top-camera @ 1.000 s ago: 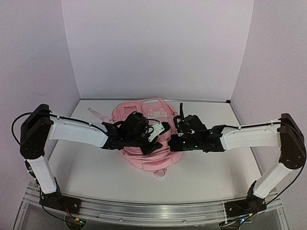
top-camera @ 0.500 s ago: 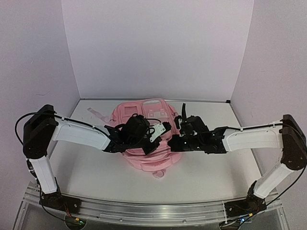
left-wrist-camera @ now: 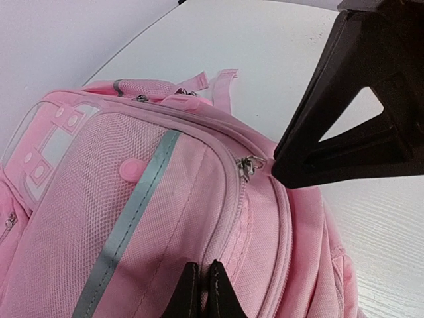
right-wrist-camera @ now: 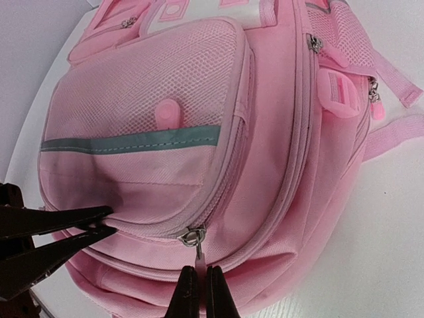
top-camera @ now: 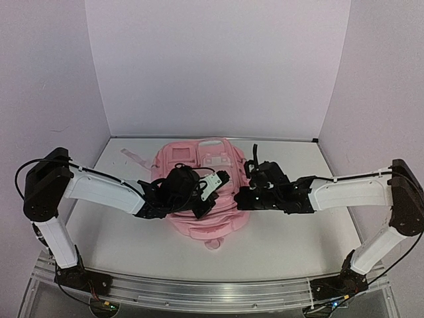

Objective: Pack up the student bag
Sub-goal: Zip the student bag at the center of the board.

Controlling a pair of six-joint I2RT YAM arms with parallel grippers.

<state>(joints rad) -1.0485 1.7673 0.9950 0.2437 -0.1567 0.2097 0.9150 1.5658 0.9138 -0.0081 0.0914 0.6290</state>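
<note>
Pink fabric pretty much fills the middle of the scene: the student bag [top-camera: 205,222] lies flat on the white desk [top-camera: 119,232], roughly central between the two arms, front pockets facing up, with one thin strap trailing off toward the far left. Both arms reach in from the sides and meet low over it. The left hand [left-wrist-camera: 202,288] sits over the near-left part of the bag, and its fingers are squeezed right together, pinching a bit of the front pocket's fabric at the edge next to the zip line. The right wrist view shows the same pinch from the other side, black fingertips nipping the pocket's corner. The right hand [right-wrist-camera: 197,291] comes in from the bag's right side and is down at the same pocket's zip, jaws closed tight on the little pink zip pull [right-wrist-camera: 197,262] hanging off the metal slider [right-wrist-camera: 192,235]. So the two hands are close together, both touching the bag. A pale grey reflective strip [right-wrist-camera: 132,141] runs across the mesh pocket, with a small pink stud [right-wrist-camera: 169,112] just above it.
</note>
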